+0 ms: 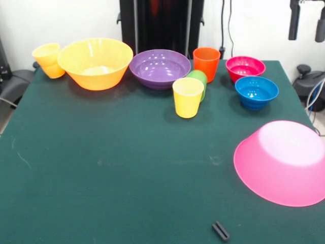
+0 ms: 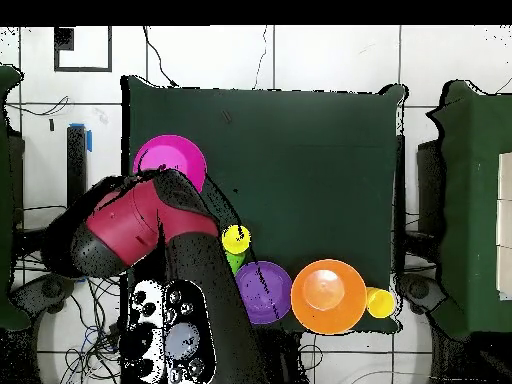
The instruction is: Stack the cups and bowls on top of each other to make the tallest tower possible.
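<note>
My gripper point(image 1: 307, 23) hangs at the top right edge beyond the table's far right corner, fingers apart and empty. Along the far edge stand a tilted yellow cup point(image 1: 49, 60), the large orange bowl point(image 1: 95, 63), the purple bowl point(image 1: 160, 68), an orange cup point(image 1: 206, 63) and the crimson bowl point(image 1: 245, 67). The blue bowl point(image 1: 256, 91) sits in front of the crimson one. A second yellow cup point(image 1: 188, 96) stands upright with the green cup point(image 1: 199, 79) right behind it. The hot pink bowl point(image 1: 284, 162) lies upside down at the near right. No red cup shows.
A small black piece point(image 1: 221, 231) lies near the table's front edge. In the overhead view the red arm point(image 2: 150, 230) is drawn back over the table's side, hiding the crimson and blue bowls. Cables and chairs stand beside the table.
</note>
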